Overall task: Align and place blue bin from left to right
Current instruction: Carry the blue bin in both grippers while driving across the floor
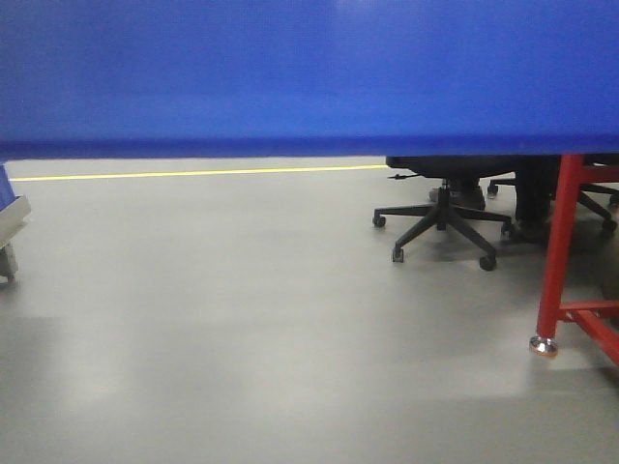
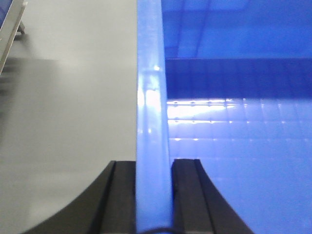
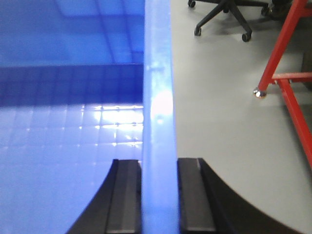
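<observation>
The blue bin [image 1: 309, 72] is seen broadside in the front view, its flat side panel spanning the whole width of the picture, so that its long axis is laid from left to right across the robot. Its lower edge is seen above the grey floor [image 1: 242, 338], which shows beneath it. The opening is turned upward, and a gridded bottom is shown in both wrist views. The left gripper [image 2: 154, 195] is closed narrowly on the bin's left end wall, the rim being pinched between the two black fingers [image 2: 124, 195], with the interior to the right of it. The right gripper [image 3: 159, 195] is closed likewise on the right end wall, its fingers [image 3: 190, 195] pressed against either face, with the interior to the left. A yellow line [image 1: 193, 173] is marked on the floor beyond the bin. A black office chair [image 1: 440, 217] and a red frame leg [image 1: 556, 261] are seen to the right.
</observation>
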Robot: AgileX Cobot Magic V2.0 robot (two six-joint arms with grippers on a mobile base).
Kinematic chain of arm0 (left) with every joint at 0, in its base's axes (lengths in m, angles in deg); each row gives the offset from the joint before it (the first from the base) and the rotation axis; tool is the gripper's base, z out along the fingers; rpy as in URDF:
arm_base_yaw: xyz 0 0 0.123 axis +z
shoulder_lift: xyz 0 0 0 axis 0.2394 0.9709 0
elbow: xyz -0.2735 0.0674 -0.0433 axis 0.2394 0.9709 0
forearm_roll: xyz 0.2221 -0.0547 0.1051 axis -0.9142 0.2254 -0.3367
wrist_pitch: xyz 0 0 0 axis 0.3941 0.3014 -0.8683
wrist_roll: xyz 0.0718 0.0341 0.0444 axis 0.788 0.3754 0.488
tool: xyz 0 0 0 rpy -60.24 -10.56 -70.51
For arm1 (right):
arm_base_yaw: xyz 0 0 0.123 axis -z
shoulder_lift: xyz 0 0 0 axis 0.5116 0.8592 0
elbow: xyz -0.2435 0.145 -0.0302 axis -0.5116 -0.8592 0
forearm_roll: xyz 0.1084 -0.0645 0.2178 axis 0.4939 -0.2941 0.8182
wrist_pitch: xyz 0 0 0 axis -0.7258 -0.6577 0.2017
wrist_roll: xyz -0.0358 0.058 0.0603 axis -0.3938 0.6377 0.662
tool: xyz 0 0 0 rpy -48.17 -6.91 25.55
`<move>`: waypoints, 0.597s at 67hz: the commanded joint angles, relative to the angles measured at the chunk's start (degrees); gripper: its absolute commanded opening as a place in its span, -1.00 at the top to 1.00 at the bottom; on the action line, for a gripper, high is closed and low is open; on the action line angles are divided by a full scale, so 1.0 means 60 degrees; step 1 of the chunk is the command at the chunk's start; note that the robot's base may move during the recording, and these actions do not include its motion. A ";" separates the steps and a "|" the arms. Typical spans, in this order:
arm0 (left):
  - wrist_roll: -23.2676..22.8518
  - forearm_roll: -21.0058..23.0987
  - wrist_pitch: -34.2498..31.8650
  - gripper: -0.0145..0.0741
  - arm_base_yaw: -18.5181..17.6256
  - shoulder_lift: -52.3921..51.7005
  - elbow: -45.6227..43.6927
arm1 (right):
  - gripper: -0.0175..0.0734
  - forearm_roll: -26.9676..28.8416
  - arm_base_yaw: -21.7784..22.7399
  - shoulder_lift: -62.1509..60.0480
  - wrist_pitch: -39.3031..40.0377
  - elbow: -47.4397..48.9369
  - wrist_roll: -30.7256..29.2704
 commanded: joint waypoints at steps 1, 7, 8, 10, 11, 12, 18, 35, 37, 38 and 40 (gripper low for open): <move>-0.0004 -0.0079 -0.0928 0.92 -0.0132 -0.0045 -0.0174 | 0.79 -0.0079 -0.0071 -0.0091 0.1415 0.0183 -0.0058; -0.0004 -0.0079 -0.0928 0.92 -0.0132 -0.0045 -0.0174 | 0.79 -0.0079 -0.0071 -0.0091 0.1433 0.0183 -0.0058; -0.0004 -0.0079 -0.0928 0.92 -0.0132 -0.0045 -0.0174 | 0.79 -0.0079 -0.0071 -0.0091 0.1433 0.0183 -0.0058; -0.0004 -0.0079 -0.0928 0.92 -0.0132 -0.0045 -0.0174 | 0.79 -0.0079 -0.0071 -0.0091 0.1433 0.0183 -0.0058; -0.0004 -0.0079 -0.0928 0.92 -0.0132 -0.0045 -0.0174 | 0.79 -0.0079 -0.0071 -0.0091 0.1433 0.0183 -0.0058; -0.0004 -0.0079 -0.0928 0.92 -0.0132 -0.0045 -0.0174 | 0.79 -0.0079 -0.0071 -0.0091 0.1433 0.0183 -0.0058; -0.0004 -0.0079 -0.0928 0.92 -0.0132 -0.0045 -0.0174 | 0.79 -0.0079 -0.0071 -0.0091 0.1452 0.0183 -0.0058; -0.0004 -0.0079 -0.0928 0.92 -0.0132 -0.0045 -0.0174 | 0.79 -0.0079 -0.0071 -0.0091 0.1452 0.0183 -0.0058; -0.0004 -0.0079 -0.0928 0.92 -0.0132 -0.0045 -0.0174 | 0.79 -0.0079 -0.0071 -0.0091 0.1452 0.0183 -0.0058; -0.0004 -0.0079 -0.0928 0.92 -0.0132 -0.0045 -0.0174 | 0.79 -0.0079 -0.0071 -0.0091 0.1452 0.0183 -0.0058; -0.0004 -0.0079 -0.0928 0.92 -0.0132 -0.0045 -0.0174 | 0.79 -0.0079 -0.0071 -0.0091 0.1452 0.0183 -0.0058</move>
